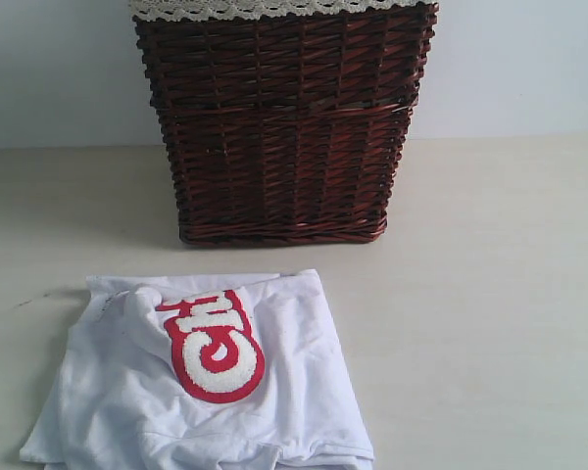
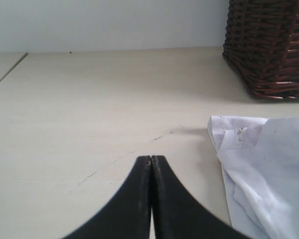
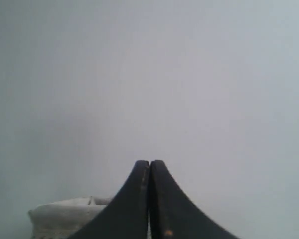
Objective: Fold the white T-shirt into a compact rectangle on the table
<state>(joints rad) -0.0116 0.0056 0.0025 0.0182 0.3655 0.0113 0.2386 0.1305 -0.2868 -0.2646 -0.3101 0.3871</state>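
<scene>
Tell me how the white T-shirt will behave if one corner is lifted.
The white T-shirt will probably hang floppy and drape: it lies in soft wrinkles and bunched folds. The fuzzy red-and-white patch looks thicker, so that part may bend less readily. Pushed across the table, it would likely bunch up rather than slide whole.

**Two black end effectors, alike in shape**

Of each arm we see just the fingers. The left end effector (image 2: 151, 158) has two smooth, matte-black fingers (image 2: 132, 204), broad at the base and curving inward to slim tips, with faint pale scuffs along their inner edges. The right end effector (image 3: 149, 163) looks the same to us, save a small tan fleck (image 3: 165, 232) on one finger.
</scene>
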